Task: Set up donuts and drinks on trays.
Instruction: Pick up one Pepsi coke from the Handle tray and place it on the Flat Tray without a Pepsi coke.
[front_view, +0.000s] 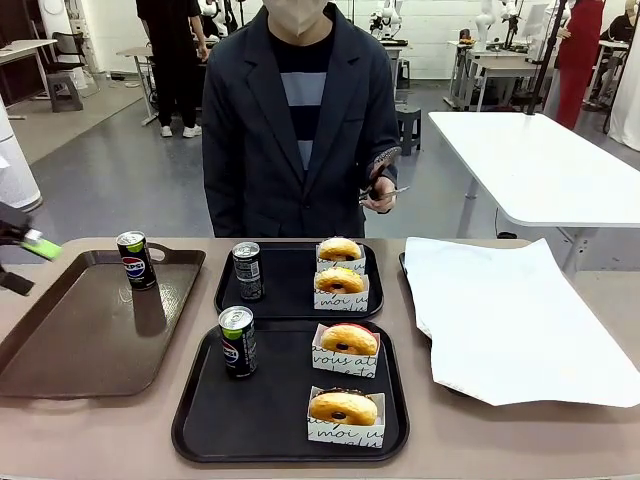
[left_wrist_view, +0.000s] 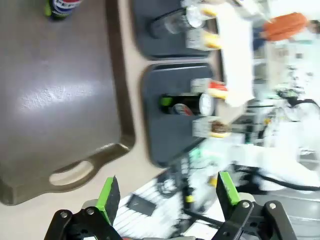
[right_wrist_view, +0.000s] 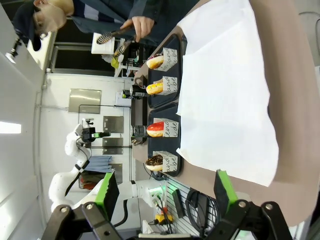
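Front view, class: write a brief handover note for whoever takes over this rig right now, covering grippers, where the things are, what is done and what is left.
Left gripper: open, empty, at the table's left edge by the brown tray.
Right gripper: open, empty, near the white paper sheet.
Far black tray: one can, two sleeved donuts.
Near black tray: one can, two sleeved donuts.
Pepsi can stands on the brown tray.
The person's hand holds tongs.
Done: both black trays look set. Left: perhaps the spare can.

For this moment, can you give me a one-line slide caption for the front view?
Two black trays each hold one soda can and two sleeved donuts; a third can stands on the brown tray.
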